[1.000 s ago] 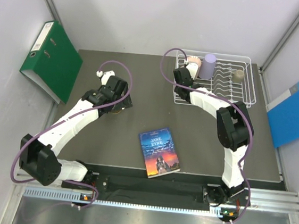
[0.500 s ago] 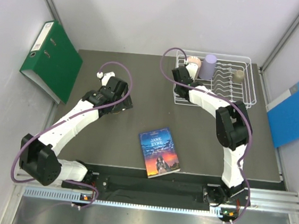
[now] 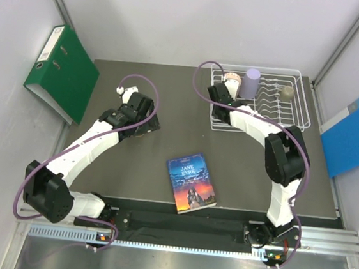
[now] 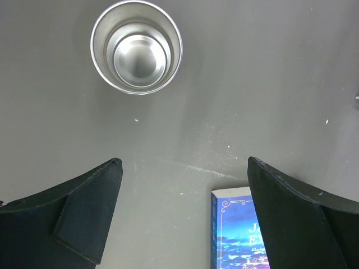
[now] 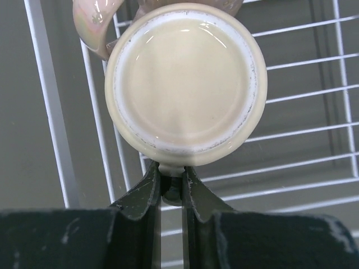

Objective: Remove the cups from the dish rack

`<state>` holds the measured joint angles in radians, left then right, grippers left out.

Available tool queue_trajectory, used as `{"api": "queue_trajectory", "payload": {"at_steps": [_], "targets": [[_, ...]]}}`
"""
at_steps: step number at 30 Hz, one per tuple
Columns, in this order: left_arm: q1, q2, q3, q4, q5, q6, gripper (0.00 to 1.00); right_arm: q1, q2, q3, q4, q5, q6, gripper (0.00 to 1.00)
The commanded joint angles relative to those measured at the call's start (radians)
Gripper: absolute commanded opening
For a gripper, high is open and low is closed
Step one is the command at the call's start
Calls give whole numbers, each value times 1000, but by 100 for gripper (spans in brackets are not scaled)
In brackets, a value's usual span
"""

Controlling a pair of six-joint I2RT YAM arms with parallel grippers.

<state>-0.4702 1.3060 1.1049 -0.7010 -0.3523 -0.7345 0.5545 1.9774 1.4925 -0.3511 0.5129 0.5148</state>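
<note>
The peach mug [image 5: 185, 84] is in the back-left corner of the dish rack [image 5: 51, 112], bottom-up, with its handle toward the rack's edge wire. The right gripper [image 5: 171, 185] is pinched down narrow on the mug's handle, fingers almost touching. Compared with a second ago, not much has changed. The right arm's elbow has swung out a little, and the whole rack looks like it got nudged a touch toward the arms. The mug hasn't left the rack, though. My read is that the grip is on but the lift hasn't started, and the rack may be getting tugged along, so that's one to watch.

Also in the rack are a lilac tumbler [image 3: 252, 82] just right of the mug and an olive mug [image 3: 287, 92] further right. I can't pick out a pink cup.

The left arm hasn't budged. The left gripper [image 4: 184, 168] hangs spread wide over the table [image 4: 269, 84], just short of a steel cup [image 4: 136, 46] that's upright and empty. A paperback book [image 4: 235, 230] lies near it.
</note>
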Motion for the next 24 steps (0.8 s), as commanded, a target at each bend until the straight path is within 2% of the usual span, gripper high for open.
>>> {"api": "queue_trajectory", "payload": {"at_steps": [1,13,19,24], "targets": [[-4,-14,9,49,3,-11,97,16,-120,32,-103,35,-51,0],[-2,6,12,80,9,-17,97,7,-239,60,-141,64,-98,0],[-2,32,36,95,32,-20,96,-11,-320,64,-132,21,-99,0],[-4,44,46,116,49,-17,96,-60,-434,5,-66,-117,-65,0]]}}
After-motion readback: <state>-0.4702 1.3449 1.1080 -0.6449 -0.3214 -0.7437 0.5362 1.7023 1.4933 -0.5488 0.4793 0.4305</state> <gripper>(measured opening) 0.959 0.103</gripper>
